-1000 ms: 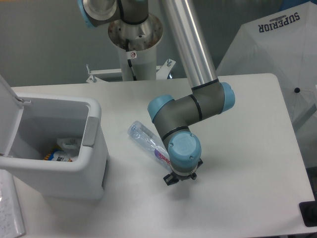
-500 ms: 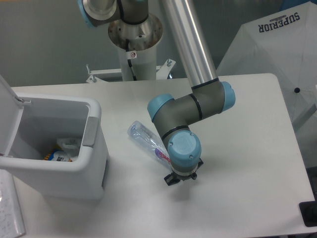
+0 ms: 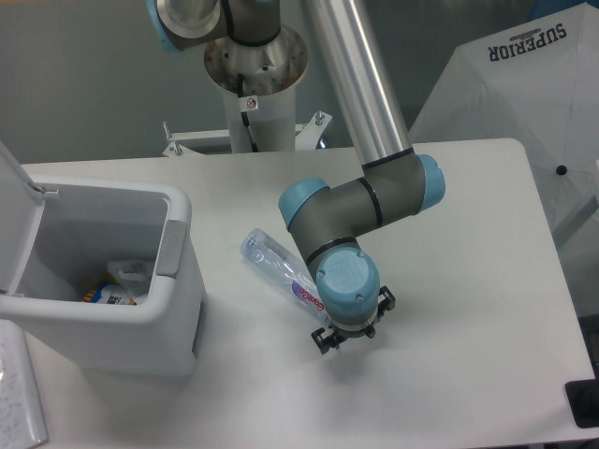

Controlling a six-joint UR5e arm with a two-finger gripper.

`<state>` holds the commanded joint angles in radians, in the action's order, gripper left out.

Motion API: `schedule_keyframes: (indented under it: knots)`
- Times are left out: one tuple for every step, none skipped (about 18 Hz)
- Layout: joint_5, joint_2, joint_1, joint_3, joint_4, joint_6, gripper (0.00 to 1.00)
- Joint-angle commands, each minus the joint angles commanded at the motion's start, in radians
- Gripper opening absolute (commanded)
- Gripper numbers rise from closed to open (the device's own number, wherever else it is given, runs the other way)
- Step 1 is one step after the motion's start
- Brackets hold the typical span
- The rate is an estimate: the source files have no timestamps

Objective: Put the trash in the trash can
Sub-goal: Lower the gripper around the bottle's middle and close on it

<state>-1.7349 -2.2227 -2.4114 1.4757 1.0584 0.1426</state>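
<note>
Fingers (image 3: 353, 325) now wider beside bottle (image 3: 278, 265)

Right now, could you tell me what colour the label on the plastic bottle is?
Pink-purple, on the clear plastic bottle; the fixed camera view shows it beside the wrist.

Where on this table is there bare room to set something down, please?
The table is bare right of the gripper, along the front edge, and behind the arm. It is crowded on the left, where the bottle lies between gripper and trash can.

The wrist hides the claw (image 3: 352, 329) tips — and the bottle's (image 3: 277, 263) lower end.
</note>
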Motion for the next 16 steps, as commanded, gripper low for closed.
schedule_keyframes:
  knots:
    - [0.000,-0.002,0.000,0.002,0.000,0.002,0.97]
    - [0.002,-0.002,0.000,0.002,0.000,0.014,0.95]
    - [0.002,-0.005,0.002,0.003,0.000,0.026,0.93]
    - [0.002,-0.008,0.008,0.005,0.000,0.031,0.92]
    - [0.002,-0.008,0.008,0.011,0.000,0.032,0.90]
    - [0.005,-0.005,0.009,0.018,0.000,0.040,0.86]
    - [0.008,-0.003,0.009,0.021,0.000,0.051,0.78]
    - [0.014,-0.003,0.009,0.020,0.000,0.060,0.69]
    - [0.015,-0.003,0.009,0.020,0.000,0.061,0.61]
    - [0.017,-0.003,0.009,0.020,0.000,0.064,0.50]
    - [0.020,-0.003,0.009,0.020,0.002,0.072,0.41]
    - [0.026,-0.003,0.009,0.018,0.002,0.080,0.33]
    - [0.031,-0.002,0.009,0.018,0.000,0.086,0.25]
    - [0.032,0.000,0.009,0.018,0.002,0.090,0.20]
    - [0.032,0.002,0.009,0.018,0.002,0.098,0.13]
    - [0.032,0.002,0.009,0.018,0.002,0.104,0.09]
